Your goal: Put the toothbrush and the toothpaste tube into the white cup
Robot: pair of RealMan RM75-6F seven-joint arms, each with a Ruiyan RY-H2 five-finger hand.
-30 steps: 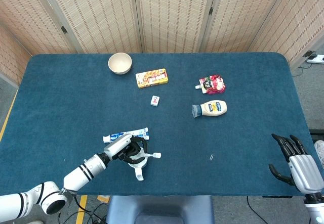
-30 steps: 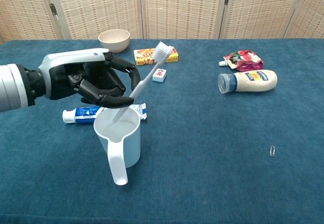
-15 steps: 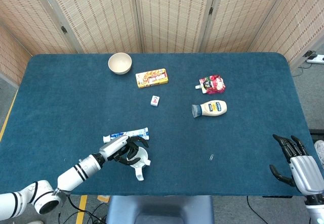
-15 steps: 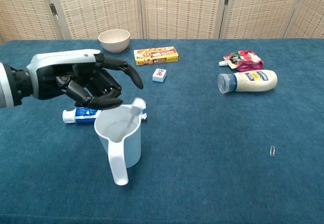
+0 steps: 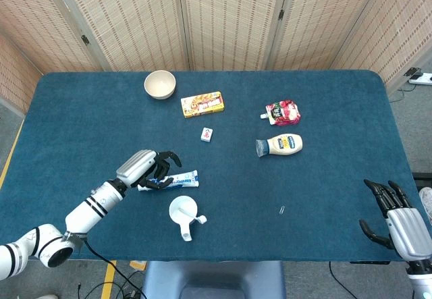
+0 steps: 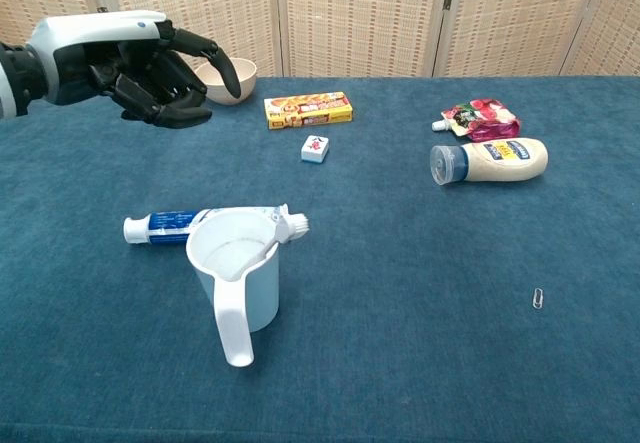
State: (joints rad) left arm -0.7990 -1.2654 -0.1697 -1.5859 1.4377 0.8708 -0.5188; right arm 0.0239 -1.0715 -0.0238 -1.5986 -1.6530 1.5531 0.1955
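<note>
Toothbrush in, tube next

The toothbrush (image 6: 290, 226) now leans inside the white cup (image 6: 236, 268); toothpaste tube (image 6: 165, 225) lies just behind. The left hand (image 6: 150, 66) has let go and lifted, fingers loosely curled, empty; the right hand (image 5: 395, 219) idles spread.

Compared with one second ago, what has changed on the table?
The left hand let go of the toothbrush, which dropped into the cup with only its head over the rim. The hand then rose and drew back, above the toothpaste. Toothpaste, cup, the other items and the right hand stayed put.
</note>
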